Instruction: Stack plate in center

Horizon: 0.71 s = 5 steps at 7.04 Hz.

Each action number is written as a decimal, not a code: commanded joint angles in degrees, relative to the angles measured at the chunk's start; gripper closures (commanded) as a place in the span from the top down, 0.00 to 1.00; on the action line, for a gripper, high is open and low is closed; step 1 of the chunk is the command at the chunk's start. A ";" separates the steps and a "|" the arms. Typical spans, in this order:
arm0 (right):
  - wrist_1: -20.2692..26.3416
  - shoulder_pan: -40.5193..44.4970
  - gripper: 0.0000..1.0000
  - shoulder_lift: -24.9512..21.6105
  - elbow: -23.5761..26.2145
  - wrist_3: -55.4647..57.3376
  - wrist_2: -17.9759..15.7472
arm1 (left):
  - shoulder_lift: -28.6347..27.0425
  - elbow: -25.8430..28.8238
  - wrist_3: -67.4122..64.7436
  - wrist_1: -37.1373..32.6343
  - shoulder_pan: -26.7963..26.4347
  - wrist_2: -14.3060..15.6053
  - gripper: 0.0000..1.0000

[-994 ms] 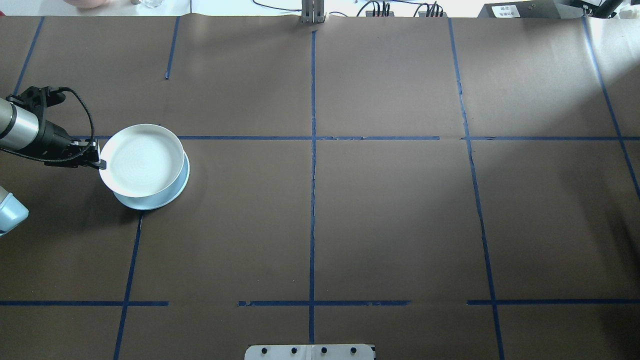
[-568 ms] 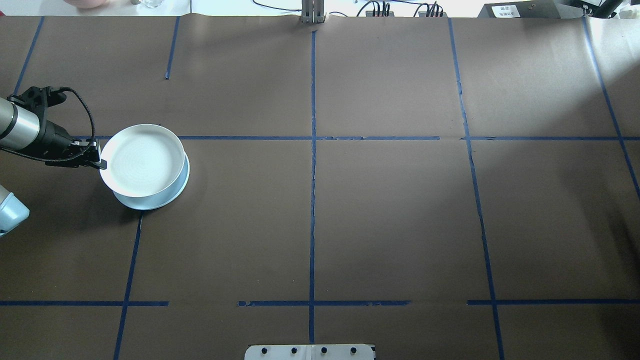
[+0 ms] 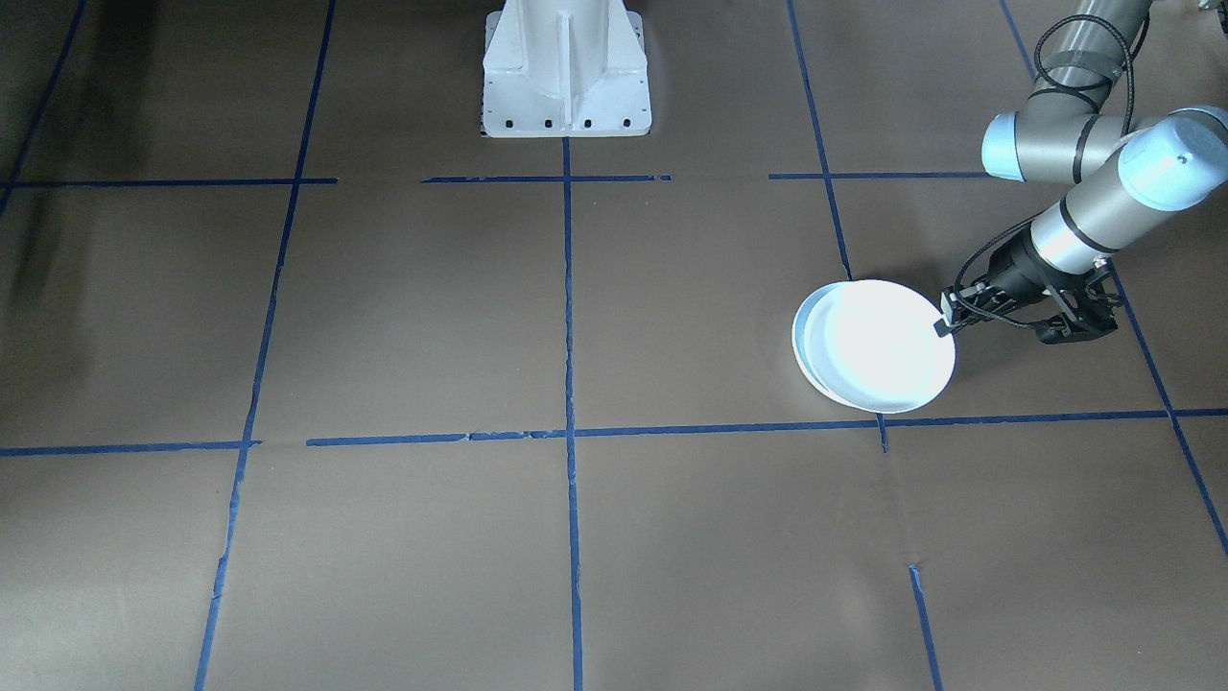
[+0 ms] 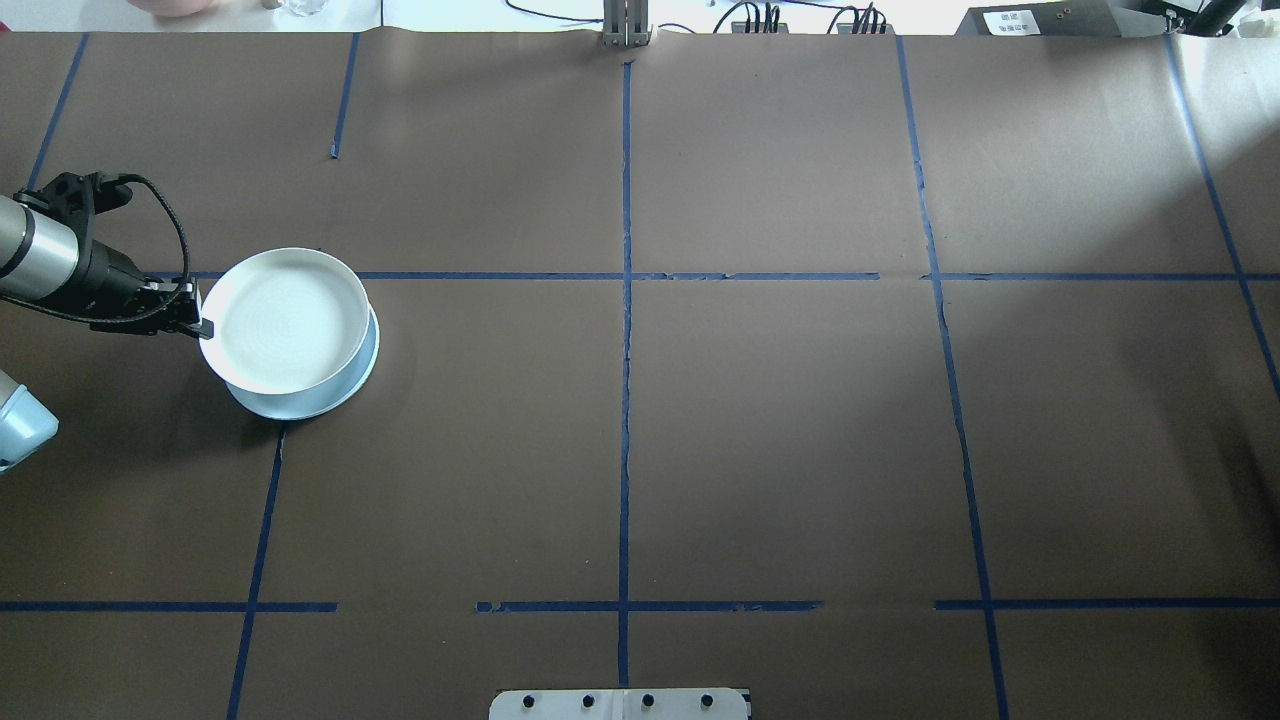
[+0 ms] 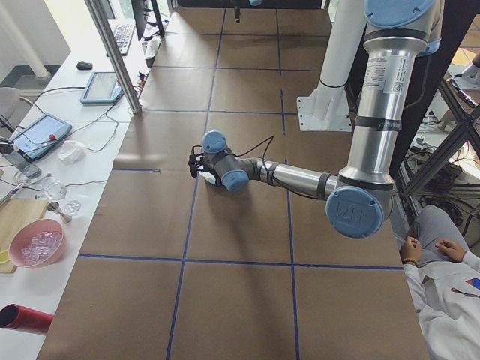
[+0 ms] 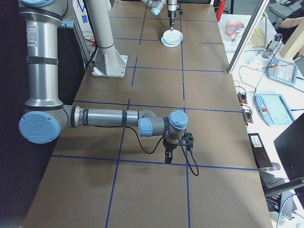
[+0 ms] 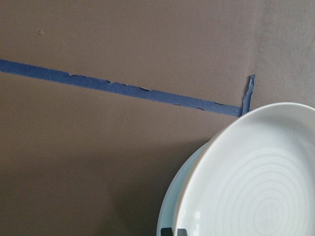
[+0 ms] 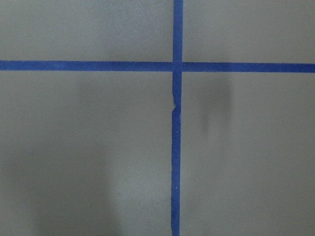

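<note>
While the left gripper (image 4: 203, 326) pinches the rim of the white plate (image 4: 285, 318), that plate sits over a pale blue plate (image 4: 340, 390).

The white plate reaches out from the fingertips, away from the left arm (image 4: 45, 265), and is offset on the blue one, whose edge peeks out on the far side from the gripper (whether the two touch is unclear). Both lie at a crossing of blue tape lines (image 4: 625, 330) on the brown table (image 4: 800, 430). The right gripper (image 6: 168, 156) shows only in the side view, pointing down over the table well apart from the plates; I cannot tell whether its fingers are spread or together.
</note>
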 commanded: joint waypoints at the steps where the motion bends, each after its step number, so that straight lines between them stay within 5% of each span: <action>1: 0.00 0.00 1.00 0.00 0.00 0.00 0.00 | -0.07 -0.05 -0.09 0.00 0.04 0.00 0.00; 3: 0.00 0.00 1.00 0.00 0.00 0.00 0.00 | -0.07 0.04 -0.09 0.00 0.13 -0.18 0.07; 4: 0.00 0.00 1.00 0.00 0.00 0.00 0.00 | -0.07 0.04 -0.09 0.00 0.13 -0.18 0.29; 5: 0.00 0.00 1.00 0.00 0.00 0.00 0.00 | -0.07 0.04 0.00 0.00 0.13 -0.18 0.41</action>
